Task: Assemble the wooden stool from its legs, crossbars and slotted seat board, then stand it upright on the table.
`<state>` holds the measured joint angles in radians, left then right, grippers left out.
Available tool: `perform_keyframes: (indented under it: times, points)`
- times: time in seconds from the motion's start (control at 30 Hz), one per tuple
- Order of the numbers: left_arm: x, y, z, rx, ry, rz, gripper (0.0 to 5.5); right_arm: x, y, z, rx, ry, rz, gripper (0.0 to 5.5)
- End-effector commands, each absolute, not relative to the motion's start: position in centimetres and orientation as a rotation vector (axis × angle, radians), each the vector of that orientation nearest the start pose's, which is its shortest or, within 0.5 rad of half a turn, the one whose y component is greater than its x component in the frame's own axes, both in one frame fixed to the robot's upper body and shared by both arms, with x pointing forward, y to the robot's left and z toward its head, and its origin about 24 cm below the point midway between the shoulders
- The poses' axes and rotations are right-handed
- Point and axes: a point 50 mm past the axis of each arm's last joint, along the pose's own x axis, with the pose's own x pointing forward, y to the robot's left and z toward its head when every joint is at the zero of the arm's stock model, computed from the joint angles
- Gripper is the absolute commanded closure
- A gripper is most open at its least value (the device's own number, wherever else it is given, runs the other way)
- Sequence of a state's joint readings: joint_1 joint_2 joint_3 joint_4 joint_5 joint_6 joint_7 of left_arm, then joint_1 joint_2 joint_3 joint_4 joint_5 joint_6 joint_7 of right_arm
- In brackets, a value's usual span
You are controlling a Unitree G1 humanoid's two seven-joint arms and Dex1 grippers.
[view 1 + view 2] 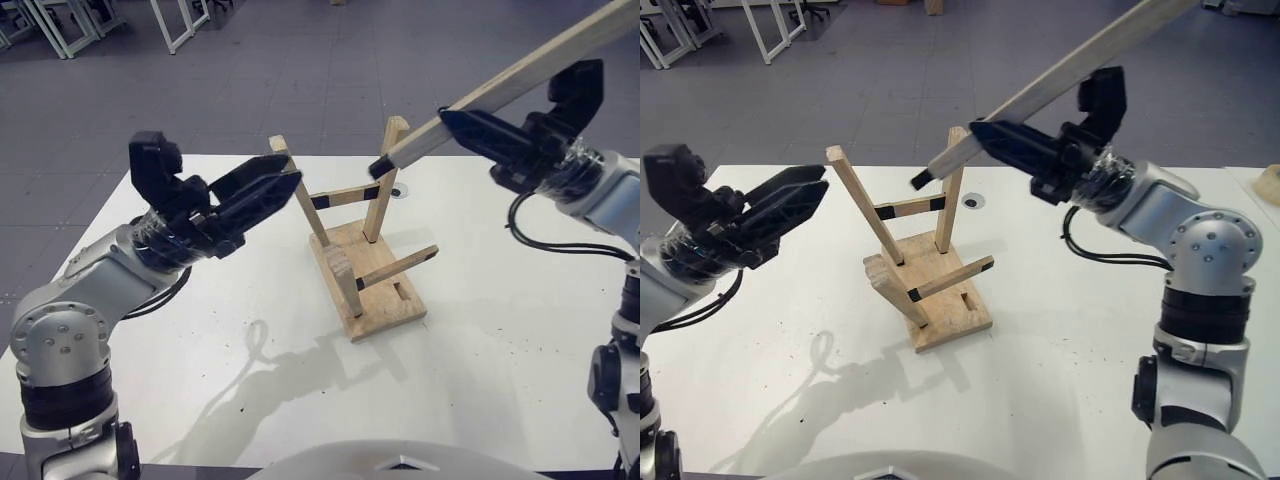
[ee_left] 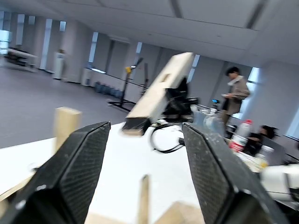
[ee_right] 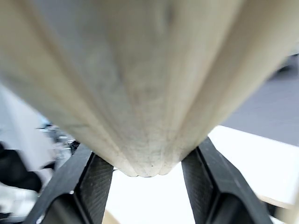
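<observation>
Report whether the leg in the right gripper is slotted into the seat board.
Out. The right gripper holds the leg in the air, clear of the seat board, where one slot lies empty.

Stool of pale unfinished wood (matt, grained) on a smooth white table.

left gripper spread, right gripper apparently clamped.
</observation>
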<state>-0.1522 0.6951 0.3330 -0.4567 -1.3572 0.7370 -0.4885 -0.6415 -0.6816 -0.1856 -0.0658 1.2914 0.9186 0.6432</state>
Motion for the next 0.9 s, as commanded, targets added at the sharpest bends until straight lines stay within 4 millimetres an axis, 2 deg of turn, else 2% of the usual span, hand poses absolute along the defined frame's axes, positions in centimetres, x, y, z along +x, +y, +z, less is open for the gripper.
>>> perform_keyframes:
  times: [0.03,0.13,0.3,0.37,0.53,0.63,0.77,0.9]
  points:
    - [24.1,21.5,13.4,-0.141,0.224,-0.663,2.67,28.8,-21.3,22.7,0.311,0.049,1.044,3.48]
    - [24.7,20.0,8.4,0.095,0.338,-0.595,2.67,28.6,-22.5,19.6,0.189,0.144,1.001,3.48]
    - [27.0,18.1,3.1,0.315,0.408,-0.496,2.67,28.2,-22.4,16.1,0.094,0.249,0.992,3.48]
    - [27.5,17.2,1.8,0.332,0.428,-0.509,2.67,28.0,-22.2,14.6,0.038,0.291,0.992,3.48]
    - [28.6,15.9,0.5,0.331,0.432,-0.539,2.67,27.2,-21.3,11.0,-0.043,0.365,1.057,3.48]
    - [29.8,15.0,0.5,0.319,0.417,-0.547,2.67,26.1,-20.8,9.2,-0.054,0.43,1.123,3.48]
    - [31.3,14.1,0.9,0.332,0.388,-0.555,2.67,24.6,-20.1,8.6,-0.032,0.469,1.206,3.48]
    - [32.0,13.5,0.8,0.326,0.378,-0.567,2.67,23.4,-18.4,8.6,-0.007,0.46,1.277,3.48]
